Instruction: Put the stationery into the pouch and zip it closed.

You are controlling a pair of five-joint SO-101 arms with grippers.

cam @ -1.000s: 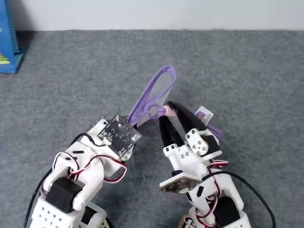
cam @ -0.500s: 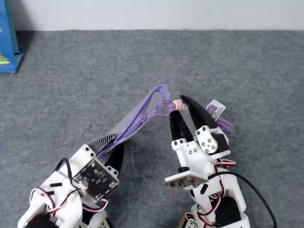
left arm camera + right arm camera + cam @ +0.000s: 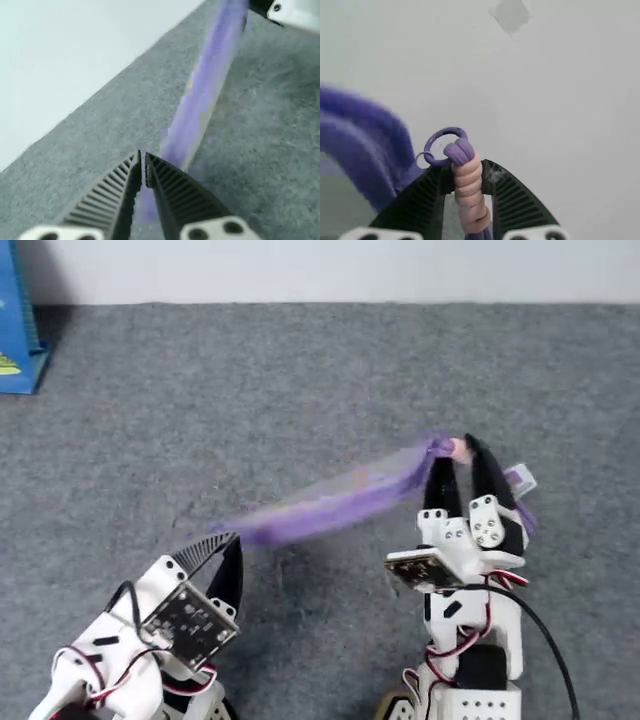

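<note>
Pinching the pink coiled zip pull in my right gripper, the purple pouch's other end loose by my shut left gripper, I judge the pouch, strung above the grey mat, light, limp and slippery, best gripped at cord and seam.

White arms, black ribbed end effectors

Left gripper sits by the pouch's near end, jaws closed; right gripper pinches the zip pull.
</note>
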